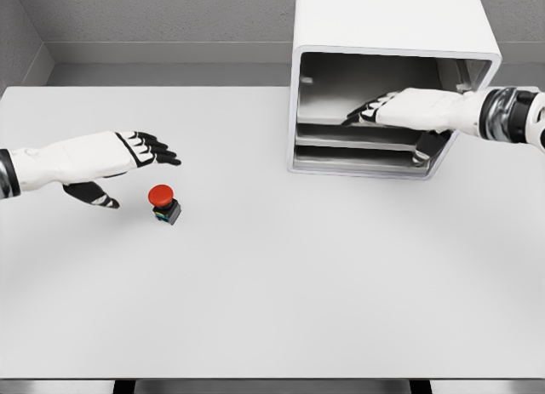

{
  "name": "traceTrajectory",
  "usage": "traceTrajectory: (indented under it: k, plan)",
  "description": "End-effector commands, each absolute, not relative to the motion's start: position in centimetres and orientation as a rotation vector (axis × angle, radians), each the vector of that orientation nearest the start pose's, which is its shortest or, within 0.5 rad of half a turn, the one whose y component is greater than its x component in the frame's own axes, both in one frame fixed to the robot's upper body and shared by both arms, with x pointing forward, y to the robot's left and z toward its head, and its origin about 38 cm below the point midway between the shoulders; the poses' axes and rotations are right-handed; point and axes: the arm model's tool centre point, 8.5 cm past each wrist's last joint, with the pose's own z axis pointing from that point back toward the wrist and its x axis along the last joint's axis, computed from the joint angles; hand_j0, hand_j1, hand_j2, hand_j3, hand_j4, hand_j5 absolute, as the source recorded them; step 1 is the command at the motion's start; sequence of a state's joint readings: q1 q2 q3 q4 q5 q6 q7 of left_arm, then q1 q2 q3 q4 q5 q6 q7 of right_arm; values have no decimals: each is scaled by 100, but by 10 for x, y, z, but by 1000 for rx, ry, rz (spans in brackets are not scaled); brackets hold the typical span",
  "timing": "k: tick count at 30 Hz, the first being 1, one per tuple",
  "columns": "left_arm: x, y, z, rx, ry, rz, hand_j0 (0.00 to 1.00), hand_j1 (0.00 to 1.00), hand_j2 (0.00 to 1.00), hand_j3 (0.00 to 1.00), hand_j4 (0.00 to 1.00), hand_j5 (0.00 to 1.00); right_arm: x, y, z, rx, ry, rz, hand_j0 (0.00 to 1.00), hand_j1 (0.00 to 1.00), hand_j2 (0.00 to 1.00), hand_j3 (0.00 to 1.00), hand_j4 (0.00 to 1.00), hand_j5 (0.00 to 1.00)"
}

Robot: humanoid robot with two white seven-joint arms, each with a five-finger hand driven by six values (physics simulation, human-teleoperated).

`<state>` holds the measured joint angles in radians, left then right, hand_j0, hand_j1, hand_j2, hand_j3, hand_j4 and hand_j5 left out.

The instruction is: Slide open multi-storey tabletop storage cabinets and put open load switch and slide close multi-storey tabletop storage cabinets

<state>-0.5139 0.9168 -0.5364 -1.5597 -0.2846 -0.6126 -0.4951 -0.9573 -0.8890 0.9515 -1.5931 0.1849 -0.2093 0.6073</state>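
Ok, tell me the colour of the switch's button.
Red, on the switch; head view shows it.

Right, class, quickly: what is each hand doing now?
Left hand: open, holding nothing, beside the switch.
Right hand: open, reaching into the cabinet.

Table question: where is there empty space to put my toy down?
The table is bare along the near edge and between the red switch and the cabinet. It is crowded by the left hand near the switch, and at the cabinet mouth, where the right hand reaches in.

left hand (128, 160) flat, fingers spread; right hand (409, 113) extended leftward, fingers straight, thumb down.
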Motion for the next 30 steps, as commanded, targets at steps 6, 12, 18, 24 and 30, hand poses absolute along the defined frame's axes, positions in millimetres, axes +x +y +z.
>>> traceTrajectory:
  k: [6,12,18,24,30]
  plan:
    - [401,317,222,313,-1506,-2025,100,100,100,100,100,100,431,-248,270,-271,-1313,2103,100,100,100,100,100,100]
    - [400,312,219,295,-1509,-2031,100,100,100,100,100,100,419,-250,274,-239,-1351,2190,100,100,100,100,100,100]
    - [395,299,215,304,-1502,-2093,100,100,100,100,100,100,410,-253,276,-212,-1379,2250,100,100,100,100,100,100]
    - [395,285,198,281,-1476,-2136,100,100,100,100,100,100,402,-258,262,-163,-1342,2283,100,100,100,100,100,100]
    - [403,287,194,281,-1475,-2103,100,100,100,100,100,100,393,-264,253,-113,-1342,2322,100,100,100,100,100,100]
